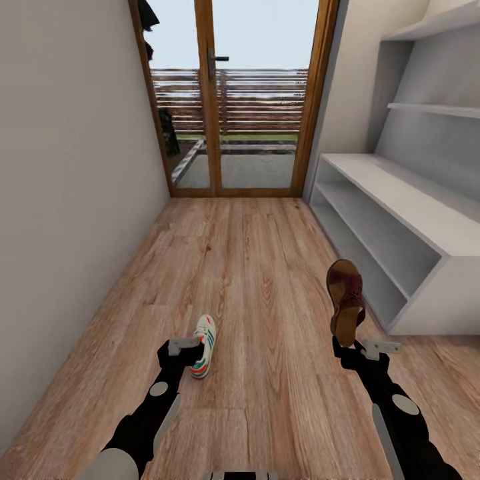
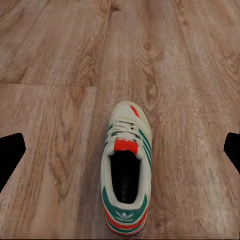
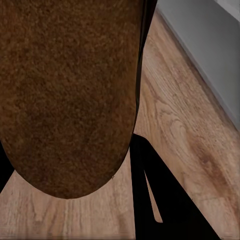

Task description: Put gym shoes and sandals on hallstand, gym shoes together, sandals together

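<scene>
Corridor: a narrow passage is seen from the head view, with the corridor floor (image 1: 253, 267) in wood-grain planks, a glazed door (image 1: 237, 93) at the far end and a plain wall on the left.
Hallstand: the white hallstand (image 1: 400, 220) is set along the right wall; no shoes are seen on the visible shelves.
Head view, left: one gym shoe (image 1: 204, 346) lies on the floor just beside the left gripper (image 1: 183, 347), toe pointing far.
Head view, right: a sandal (image 1: 346, 301) is held upright, heel down, by the right gripper (image 1: 357, 345), near the rack, probably for placing.
Left wrist view: the gym shoe (image 2: 125, 177) is framed between widely spread jaws, untouched, apparently lined up for a grasp.
Right wrist view: the sandal's footbed (image 3: 70, 95) is shown close, pinched by the jaws above the floor.
</scene>
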